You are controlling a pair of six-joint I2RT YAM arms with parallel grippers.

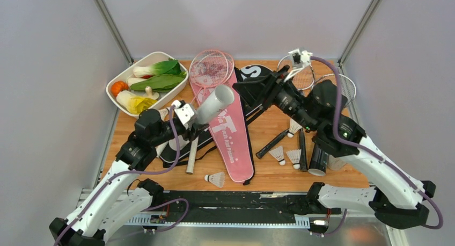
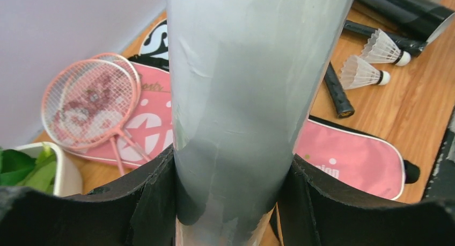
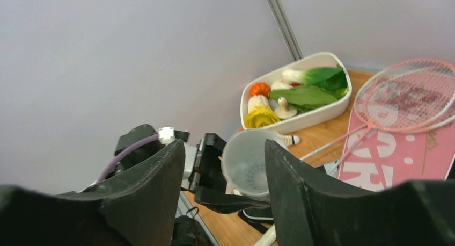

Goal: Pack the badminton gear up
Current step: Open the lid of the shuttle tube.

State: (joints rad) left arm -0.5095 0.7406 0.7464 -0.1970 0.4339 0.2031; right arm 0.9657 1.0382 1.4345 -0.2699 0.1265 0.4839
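My left gripper (image 1: 191, 120) (image 2: 233, 173) is shut on a long white tube (image 1: 214, 103) (image 2: 252, 79) and holds it tilted up over the pink "SPORT" cover (image 1: 232, 136). The tube's open mouth (image 3: 248, 161) faces my right gripper (image 1: 256, 93) (image 3: 224, 149). That gripper is open and empty, a short way from the mouth, above the black cover (image 1: 252, 77). Pink rackets (image 1: 211, 69) (image 2: 88, 103) lie at the back, silver rackets (image 1: 324, 82) at the back right. Shuttlecocks (image 1: 215, 179) (image 1: 286, 155) and a black tube (image 1: 319, 160) lie on the table.
A white dish of vegetables (image 1: 122, 77) (image 3: 322, 111) stands at the back left. Black racket handles (image 1: 271, 144) (image 1: 302, 149) and a white handle (image 1: 192, 157) lie across the wooden table (image 1: 268, 173). Grey walls close in both sides.
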